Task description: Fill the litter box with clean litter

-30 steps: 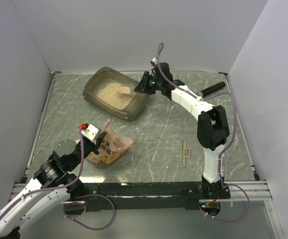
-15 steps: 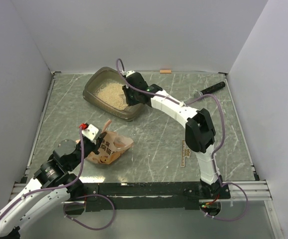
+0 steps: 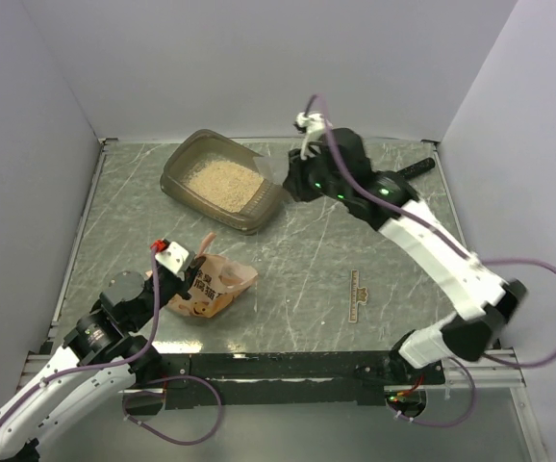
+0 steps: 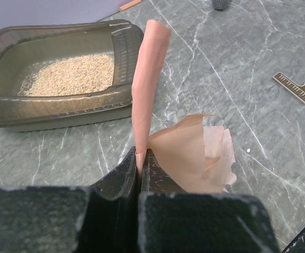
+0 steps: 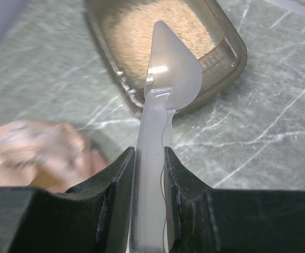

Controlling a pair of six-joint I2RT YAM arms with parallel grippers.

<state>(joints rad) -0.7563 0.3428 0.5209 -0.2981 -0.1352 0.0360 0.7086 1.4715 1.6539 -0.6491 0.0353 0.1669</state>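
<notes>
The litter box [image 3: 176, 177], a grey-brown tray, stands at the back left with clean litter [image 3: 222, 180] spread over its floor. In the left wrist view the box [image 4: 63, 112] and its litter [image 4: 70, 75] lie ahead. The orange-pink pouch [image 3: 216, 287] lies crumpled at the front left. My left gripper [image 3: 193, 270] is shut on an upright flap [image 4: 148, 79] of the pouch [image 4: 192, 153]. My right gripper [image 3: 288, 183] hovers just right of the box, shut on a translucent white scoop [image 5: 163, 89] whose tip points over the box's rim [image 5: 231, 50] toward the litter [image 5: 123, 26].
A black stick [image 3: 409, 171] lies at the back right, behind my right arm. A wooden ruler [image 3: 358, 296] lies on the marble table at the front right. White walls close in the table on the left, right and back sides.
My right arm reached over the box with the scoop, then drew back to the box's right end. The litter now lies flatter. The left arm and pouch have not moved.
</notes>
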